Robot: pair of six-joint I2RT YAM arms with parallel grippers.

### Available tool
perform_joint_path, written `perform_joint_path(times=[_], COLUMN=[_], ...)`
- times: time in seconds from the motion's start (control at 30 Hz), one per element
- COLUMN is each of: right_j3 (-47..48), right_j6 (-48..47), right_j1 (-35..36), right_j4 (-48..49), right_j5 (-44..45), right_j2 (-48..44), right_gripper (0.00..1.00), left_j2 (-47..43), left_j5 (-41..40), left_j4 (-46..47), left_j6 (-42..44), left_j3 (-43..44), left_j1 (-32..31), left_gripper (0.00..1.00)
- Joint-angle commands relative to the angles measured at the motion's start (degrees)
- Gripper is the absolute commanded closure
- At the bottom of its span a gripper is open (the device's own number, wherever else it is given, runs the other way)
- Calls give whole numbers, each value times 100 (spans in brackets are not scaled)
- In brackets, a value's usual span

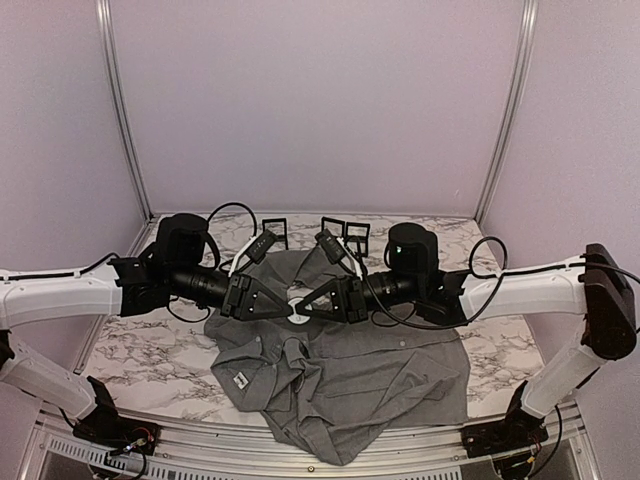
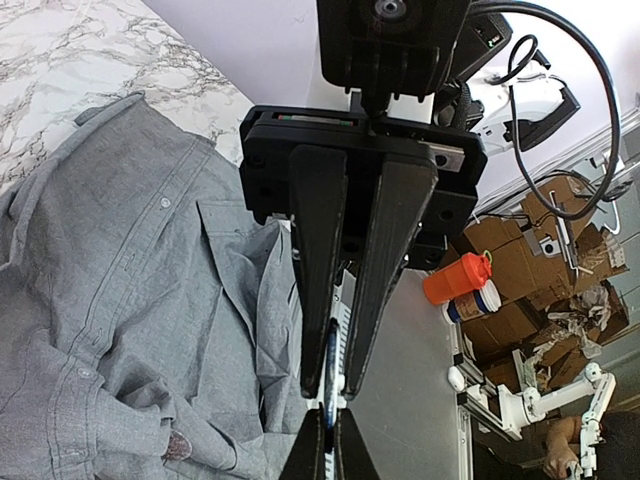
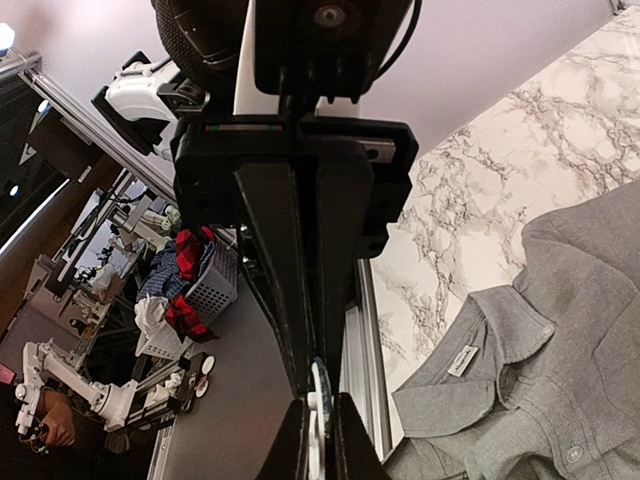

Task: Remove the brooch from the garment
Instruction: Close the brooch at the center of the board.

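The brooch (image 1: 298, 308), a small round white disc with a blue rim, hangs in the air between both grippers over the garment (image 1: 380, 370). My left gripper (image 1: 287, 306) and right gripper (image 1: 311, 306) meet tip to tip, each shut on the brooch. In the left wrist view the brooch (image 2: 330, 352) shows edge-on, pinched by my left gripper (image 2: 327, 425) from above and the right gripper (image 2: 327, 385) from below. The right wrist view has the brooch (image 3: 319, 385) in the right gripper (image 3: 318, 412). The grey shirt (image 2: 120, 300) lies crumpled on the table, its white neck label (image 3: 462, 360) showing.
The marble table (image 1: 140, 350) carries small black stands (image 1: 345, 235) at the back. The shirt's hem drapes over the front rail (image 1: 340, 452). Off the table stand an orange-lidded container (image 2: 460, 280) and a laundry basket (image 3: 195, 285).
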Motion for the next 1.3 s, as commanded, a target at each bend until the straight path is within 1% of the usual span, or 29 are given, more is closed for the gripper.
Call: perform_joint_path(times=[0.0,0.23,0.63,0.97,1.27], right_j3=[-26,78,231,313,303], right_j6=[-13,-166,-344,-299,-235], right_j1=[131,220,403,495,510], right_j4=[51,-134,-337,-320,-269], right_j5=[235,459,865,1090,1103], right_j2=[141,169,267,269,240], right_gripper=[93,94,94,93,91], left_j2=[-179,-201,-250,-293,-319], left_j5=[97,135,129,23,-142], left_j4=[595,868,1067,1170,974], left_j6=[-167,-349,-488,-582,-507], left_j3=[-59,-149,-261,-361,-365], left_j1=[-21,-16,-18,-22,-4], left_gripper=[100,100,100,100,100])
